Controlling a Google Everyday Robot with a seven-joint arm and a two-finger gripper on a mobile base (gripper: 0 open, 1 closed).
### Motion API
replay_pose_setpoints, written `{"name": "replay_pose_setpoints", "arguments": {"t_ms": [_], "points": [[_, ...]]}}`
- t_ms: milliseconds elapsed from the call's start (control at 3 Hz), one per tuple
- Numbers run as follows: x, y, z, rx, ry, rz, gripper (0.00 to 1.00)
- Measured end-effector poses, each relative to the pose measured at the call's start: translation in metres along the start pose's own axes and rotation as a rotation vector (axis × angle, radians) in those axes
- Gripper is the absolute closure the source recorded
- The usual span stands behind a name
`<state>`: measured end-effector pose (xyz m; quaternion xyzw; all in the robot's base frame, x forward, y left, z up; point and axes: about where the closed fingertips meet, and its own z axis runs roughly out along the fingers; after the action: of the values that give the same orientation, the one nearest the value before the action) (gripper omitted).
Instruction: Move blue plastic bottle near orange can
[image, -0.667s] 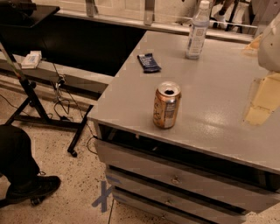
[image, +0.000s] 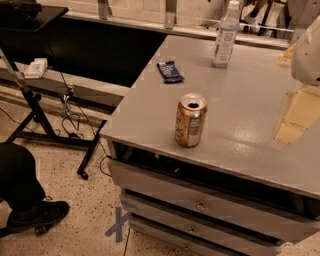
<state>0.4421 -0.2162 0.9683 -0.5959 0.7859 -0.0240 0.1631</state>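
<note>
Upright near the front edge of the grey table stands the orange can; the blue plastic bottle stands well apart at the far edge; a dark blue snack wrapper lies flat at far left; the gripper hangs over the table's right side, well apart from both; it is wide open.

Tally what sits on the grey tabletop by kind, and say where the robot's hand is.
Bottles: 1, the blue plastic bottle
Cans: 1, the orange can
Wrappers: 1, the dark blue snack wrapper
Total: 3
The hand is over the tabletop at the right, away from all three.
</note>
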Motion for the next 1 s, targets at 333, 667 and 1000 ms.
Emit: {"name": "replay_pose_setpoints", "arguments": {"t_ms": [333, 667, 1000], "points": [[0.002, -0.013, 0.022, 0.010, -0.014, 0.021, 0.00], [0.000, -0.048, 0.051, 0.054, -0.063, 0.048, 0.00], [-0.004, -0.087, 0.080, 0.106, -0.139, 0.113, 0.00]]}}
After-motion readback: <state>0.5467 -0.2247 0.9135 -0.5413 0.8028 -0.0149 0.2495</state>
